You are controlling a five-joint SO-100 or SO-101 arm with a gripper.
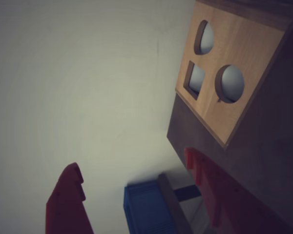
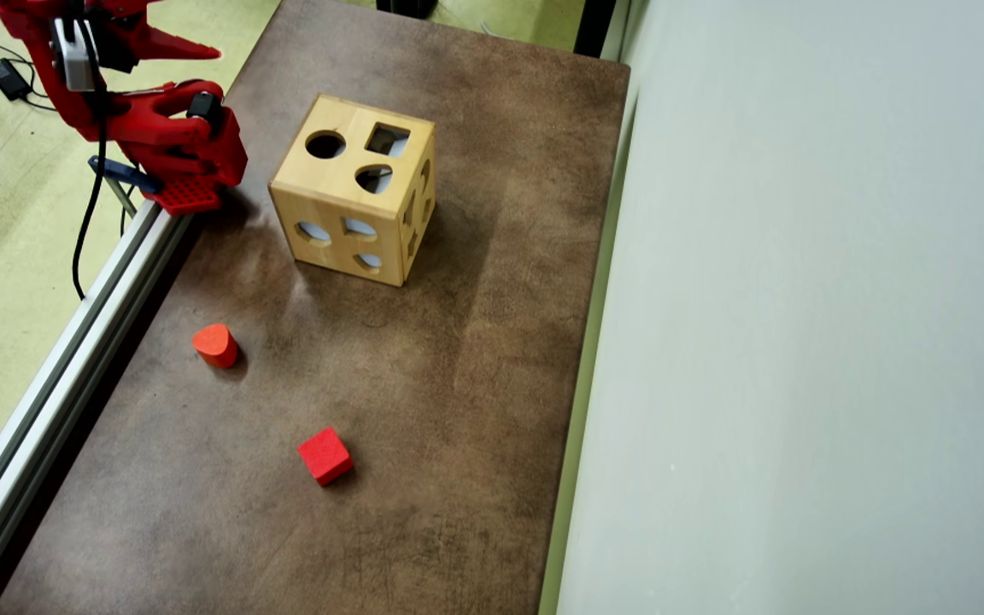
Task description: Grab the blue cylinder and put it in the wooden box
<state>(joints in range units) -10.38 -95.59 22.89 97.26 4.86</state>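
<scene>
The light-wood cube box with shape-sorter holes [image 2: 354, 201] stands on the brown table [image 2: 424, 410] toward the 12 o'clock end in the overhead view, its top face showing a round, a square and a rounded-triangle hole. The red two-finger gripper [image 2: 193, 51] sits at the 10 o'clock corner of that view, at the table's left edge beside the aluminium rail [image 2: 56, 376], just left of the box and apart from it. In the wrist view the gripper [image 1: 136, 175] has its two red fingers [image 1: 66, 204] part open, with nothing clamped between them; the box [image 1: 229, 83] fills the 2 o'clock area. A blue object [image 1: 146, 209] lies at 6 o'clock between the fingers, but whether it is the blue cylinder cannot be told; no blue cylinder shows on the table overhead. A red rounded block [image 2: 215, 345] lies at 8 o'clock from the box, and a red cube [image 2: 325, 456] at 6 o'clock, both well apart from the gripper.
</scene>
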